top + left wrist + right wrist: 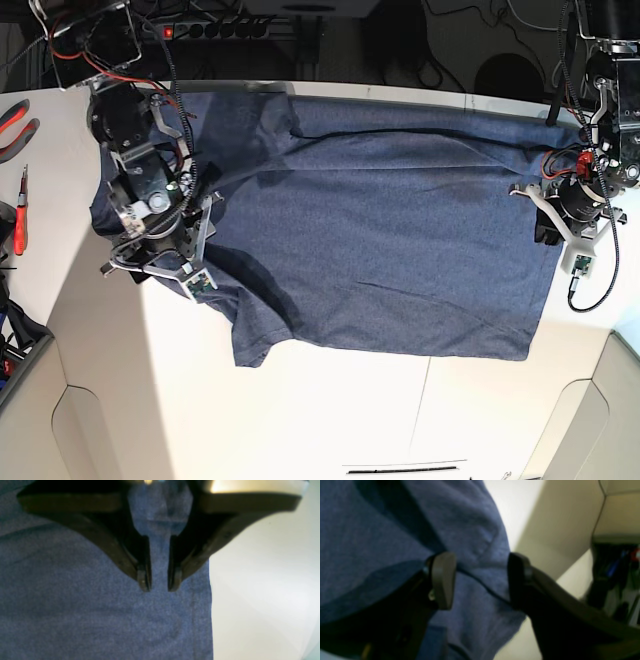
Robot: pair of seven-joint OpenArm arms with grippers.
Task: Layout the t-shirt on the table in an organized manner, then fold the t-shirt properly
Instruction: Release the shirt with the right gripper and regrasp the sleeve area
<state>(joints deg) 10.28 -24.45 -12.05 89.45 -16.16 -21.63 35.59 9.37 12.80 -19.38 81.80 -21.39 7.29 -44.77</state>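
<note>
The navy t-shirt [380,230] lies spread across the white table [330,410], plain side up with no lettering showing. One sleeve [255,335] points toward the front edge. My left gripper [550,225] sits at the shirt's right edge. In the left wrist view it [161,585] is narrowly open well above the fabric [75,592], beside bare table [262,580]. My right gripper [150,262] is over the bunched left end of the shirt. In the right wrist view it [480,582] is wide open with a fold of fabric [382,517] lying between and behind its fingers.
Red-handled pliers [15,115] and a red screwdriver [20,210] lie on the table's left side. A power strip [230,28] and cables run behind the far edge. A thin seam [430,400] crosses the tabletop in front of the shirt.
</note>
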